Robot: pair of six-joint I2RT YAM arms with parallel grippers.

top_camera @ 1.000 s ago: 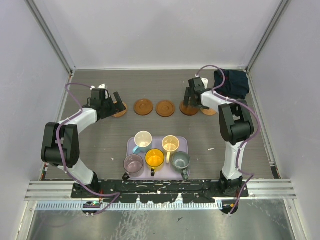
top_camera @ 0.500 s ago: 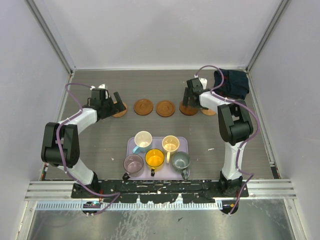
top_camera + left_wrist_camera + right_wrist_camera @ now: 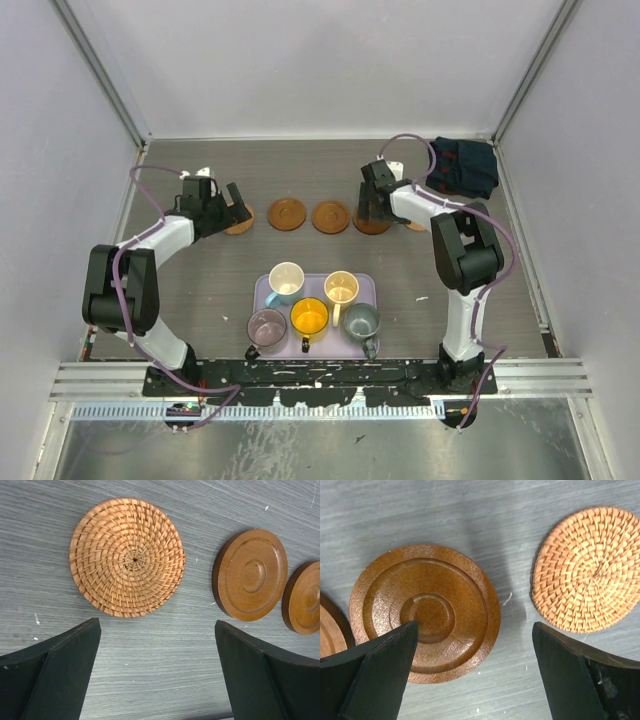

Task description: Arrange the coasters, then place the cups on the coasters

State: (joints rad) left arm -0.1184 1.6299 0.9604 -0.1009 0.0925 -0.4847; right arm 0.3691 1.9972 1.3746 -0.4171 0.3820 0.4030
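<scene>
Well, the grey wood-grain table [image 3: 190, 290] carries the whole layout. Over its far left hangs the left gripper [image 3: 224, 207], fingers spread wide with nothing between them. Far right of centre, the right gripper [image 3: 474, 627] is just as wide apart and just as empty. A dark bundled cloth [image 3: 466, 166] sits in the far right corner.

Near the arm bases lies the lavender rectangular tray [image 3: 366, 284], and all five cups are gathered on or at it. The white cup with a blue outside [image 3: 286, 279] and the cream cup [image 3: 341, 288] stand in the far row. The translucent purple-grey cup [image 3: 267, 326], the orange-yellow cup [image 3: 310, 316] and the grey-green metallic cup [image 3: 361, 322] line the near edge.

Now the coasters, five in a line across the far half! The round woven straw coaster [image 3: 127, 557] at the left end lies just beyond the left fingers, clear of both. Two ringed brown wooden coasters [image 3: 287, 213] follow. The third wooden coaster [image 3: 425, 612] lies below the right gripper, one finger overlapping its near edge; contact cannot be told. Another woven coaster [image 3: 587, 569] sits just beside it, apart.
</scene>
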